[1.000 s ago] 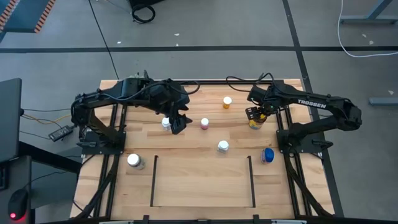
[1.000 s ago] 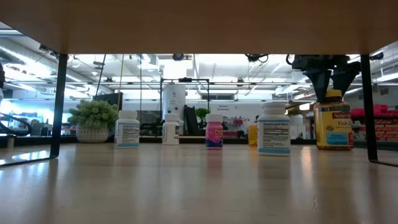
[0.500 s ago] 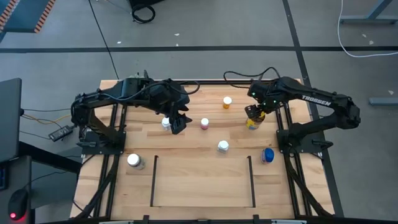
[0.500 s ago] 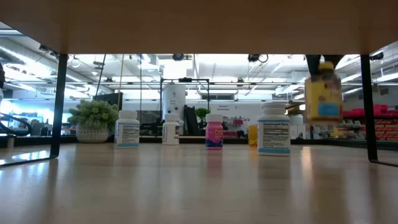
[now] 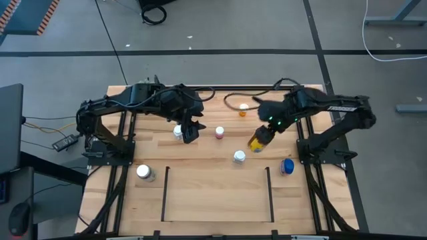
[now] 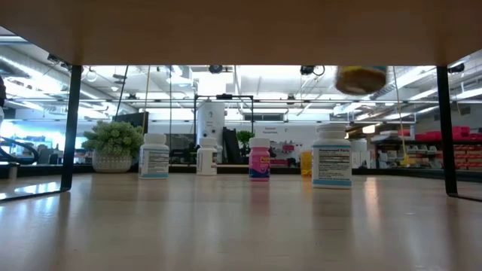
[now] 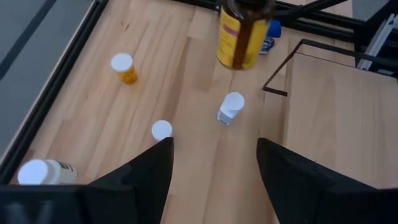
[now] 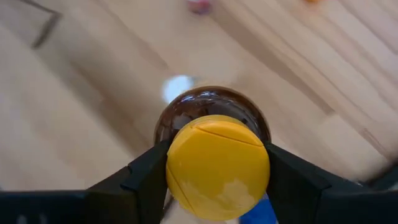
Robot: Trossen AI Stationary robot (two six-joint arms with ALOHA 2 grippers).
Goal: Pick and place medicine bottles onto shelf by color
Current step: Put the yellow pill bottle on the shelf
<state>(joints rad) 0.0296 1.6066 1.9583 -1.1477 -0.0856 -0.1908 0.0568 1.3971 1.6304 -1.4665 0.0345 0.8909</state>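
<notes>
Amber bottle (image 5: pixel 259 141) in the air, clamped by its yellow cap in the right gripper (image 8: pixel 217 163).

It is a dark amber bottle with a yellow label and a bright yellow cap; the label's writing cannot be read now. It hangs clear of the table, just beside the white-capped bottle (image 5: pixel 239 157) and near the far corner of the shelf (image 5: pixel 217 215). The pink-labelled bottle (image 6: pixel 259 159) stands upright, its print too small to read. A second ago the amber bottle stood on the table by the right rail; it has since been lifted and carried toward the middle. The left gripper (image 7: pixel 211 168) hovers with fingers apart, holding nothing, beside another white bottle (image 5: pixel 178 131).
</notes>
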